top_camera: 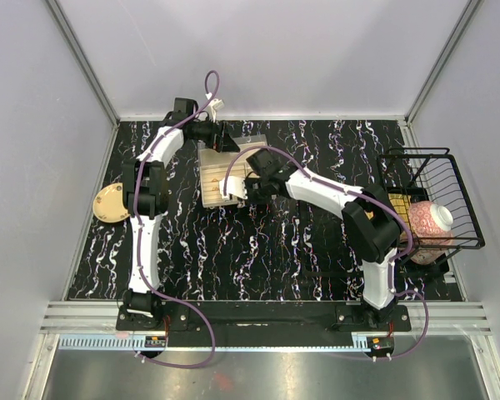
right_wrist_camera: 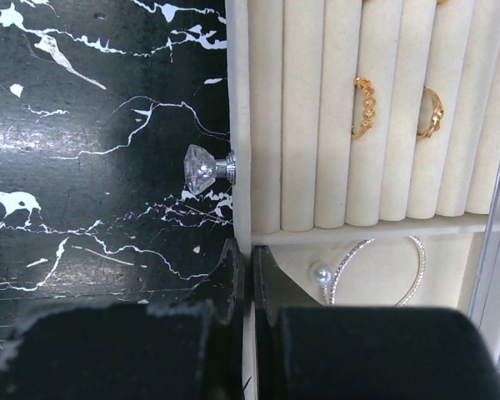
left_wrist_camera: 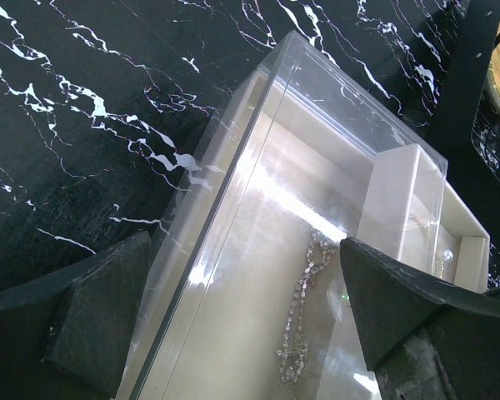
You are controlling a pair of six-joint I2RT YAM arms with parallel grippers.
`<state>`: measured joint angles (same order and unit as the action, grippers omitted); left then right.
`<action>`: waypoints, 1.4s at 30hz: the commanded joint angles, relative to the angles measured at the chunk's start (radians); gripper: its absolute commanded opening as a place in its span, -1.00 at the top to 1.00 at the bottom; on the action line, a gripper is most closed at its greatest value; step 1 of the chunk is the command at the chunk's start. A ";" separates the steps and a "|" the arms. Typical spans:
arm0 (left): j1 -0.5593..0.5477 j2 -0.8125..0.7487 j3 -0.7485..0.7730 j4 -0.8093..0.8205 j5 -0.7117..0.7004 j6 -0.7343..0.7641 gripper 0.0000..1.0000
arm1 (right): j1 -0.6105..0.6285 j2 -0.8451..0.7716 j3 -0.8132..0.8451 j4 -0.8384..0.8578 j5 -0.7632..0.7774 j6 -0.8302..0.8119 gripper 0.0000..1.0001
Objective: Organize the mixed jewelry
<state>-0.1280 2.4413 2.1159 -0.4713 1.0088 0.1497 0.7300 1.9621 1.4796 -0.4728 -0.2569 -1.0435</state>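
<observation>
A beige jewelry box (top_camera: 221, 171) with clear walls stands at the table's back middle. Its drawer (right_wrist_camera: 242, 100) is pulled out, with a crystal knob (right_wrist_camera: 202, 168) on the front. My right gripper (right_wrist_camera: 251, 271) is shut on the drawer's thin front wall, just below the knob. Several gold rings (right_wrist_camera: 364, 107) (right_wrist_camera: 431, 112) sit between the drawer's cream rolls. A thin hoop (right_wrist_camera: 375, 271) and a pearl (right_wrist_camera: 321, 273) lie in the compartment beside my fingers. My left gripper (left_wrist_camera: 250, 312) is open over the box top, one finger (left_wrist_camera: 100, 321) on each side. A crystal chain (left_wrist_camera: 304, 308) lies under the clear lid.
A black wire basket (top_camera: 437, 171) at the right edge holds a pink-and-white cup (top_camera: 433, 221). A round tan disc (top_camera: 110, 202) lies at the left edge of the black marbled table (top_camera: 258, 250). Grey walls close in the back and sides.
</observation>
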 commanded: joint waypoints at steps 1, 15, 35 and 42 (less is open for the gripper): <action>-0.013 -0.050 -0.014 -0.043 0.057 -0.015 -0.93 | -0.027 -0.002 0.085 0.108 0.050 -0.021 1.00; -0.012 -0.038 -0.011 -0.032 0.063 -0.018 -0.93 | -0.032 0.009 0.137 0.086 0.071 -0.001 1.00; -0.013 -0.042 -0.019 -0.030 0.067 -0.016 -0.91 | -0.047 0.081 0.220 0.108 0.140 -0.009 0.68; -0.015 -0.042 -0.020 -0.030 0.065 -0.016 -0.91 | -0.050 0.073 0.222 0.123 0.159 -0.010 0.53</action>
<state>-0.1234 2.4413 2.1052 -0.4557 1.0210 0.1493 0.7010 2.0434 1.6417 -0.4679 -0.1638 -1.0401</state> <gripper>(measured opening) 0.961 0.223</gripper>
